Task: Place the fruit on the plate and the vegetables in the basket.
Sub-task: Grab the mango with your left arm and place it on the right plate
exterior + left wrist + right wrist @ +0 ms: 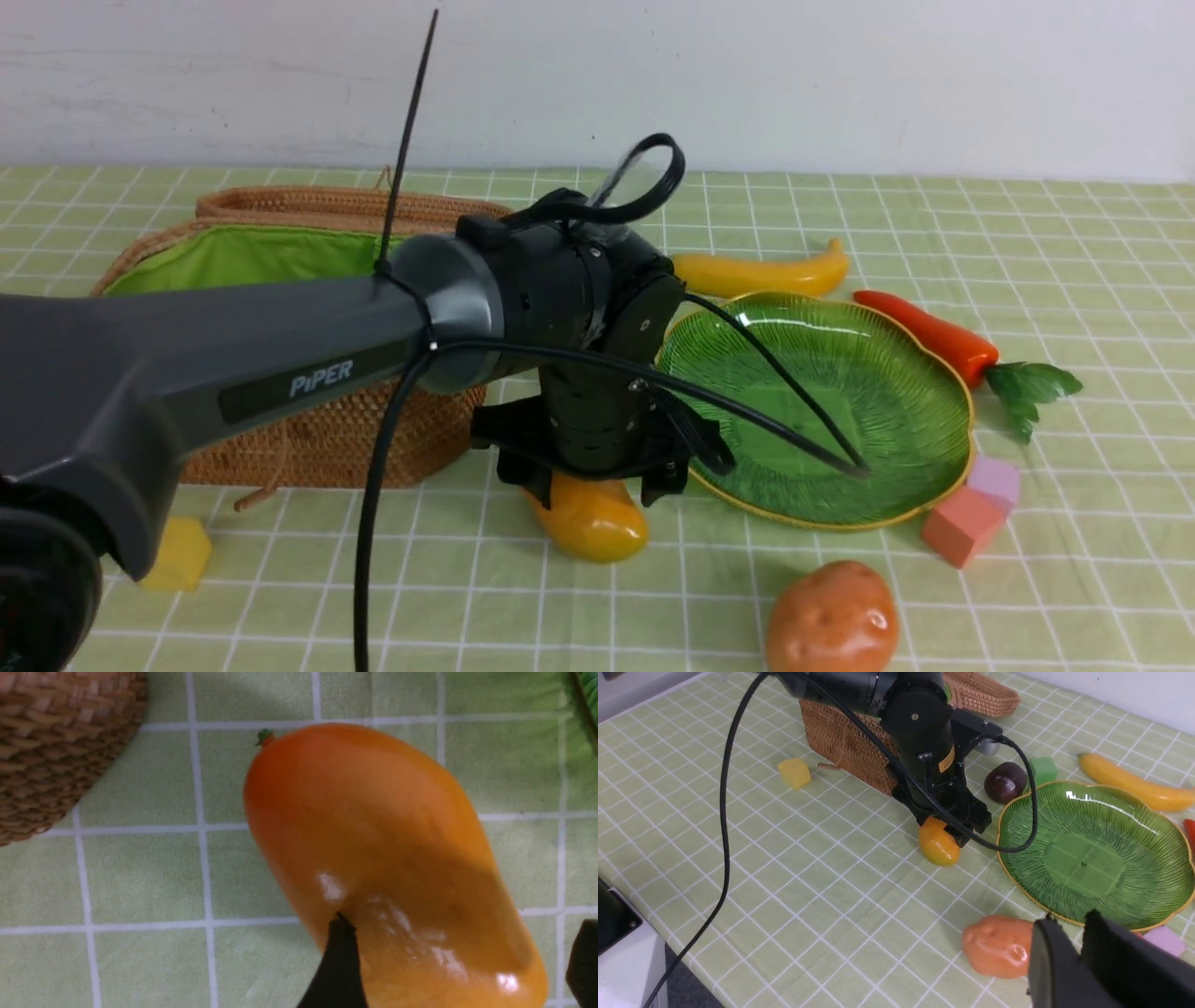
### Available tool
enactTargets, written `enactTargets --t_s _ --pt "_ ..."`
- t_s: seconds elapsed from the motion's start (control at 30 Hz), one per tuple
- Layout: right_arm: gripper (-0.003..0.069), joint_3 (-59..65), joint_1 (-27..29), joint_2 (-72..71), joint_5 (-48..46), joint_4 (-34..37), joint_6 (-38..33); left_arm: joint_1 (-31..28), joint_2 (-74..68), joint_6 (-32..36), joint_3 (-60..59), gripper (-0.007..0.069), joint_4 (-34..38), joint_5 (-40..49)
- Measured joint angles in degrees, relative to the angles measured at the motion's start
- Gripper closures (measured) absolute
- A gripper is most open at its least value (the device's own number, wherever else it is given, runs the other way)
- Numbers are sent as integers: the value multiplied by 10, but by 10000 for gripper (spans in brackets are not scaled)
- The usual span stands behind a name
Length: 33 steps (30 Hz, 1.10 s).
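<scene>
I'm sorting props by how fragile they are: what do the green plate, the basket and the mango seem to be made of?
Plate: probably glazed ceramic or glass, with glossy ribs.
Basket: woven rattan or similar, matte, its strands visible.
Mango: perhaps hard plastic, smooth, with sharp highlights.

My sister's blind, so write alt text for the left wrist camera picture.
An orange-yellow mango lies on a green checked cloth between the open fingers of the left gripper, near a woven basket.
</scene>
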<state>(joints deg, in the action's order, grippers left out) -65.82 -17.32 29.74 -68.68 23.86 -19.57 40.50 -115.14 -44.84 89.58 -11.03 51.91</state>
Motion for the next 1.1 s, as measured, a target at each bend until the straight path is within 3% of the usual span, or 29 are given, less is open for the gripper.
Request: enactTargets --t_s 0.53,0.77,1.1 --pt "551 0 0 -6 0 1 -11 -2 -40 3 0 36 -27 2" --pt "551 0 0 -6 0 -2 -11 -2 -46 30 0 89 -27 4" --pt "544 0 0 -6 0 -4 -11 -2 -33 56 1 89 -20 67"
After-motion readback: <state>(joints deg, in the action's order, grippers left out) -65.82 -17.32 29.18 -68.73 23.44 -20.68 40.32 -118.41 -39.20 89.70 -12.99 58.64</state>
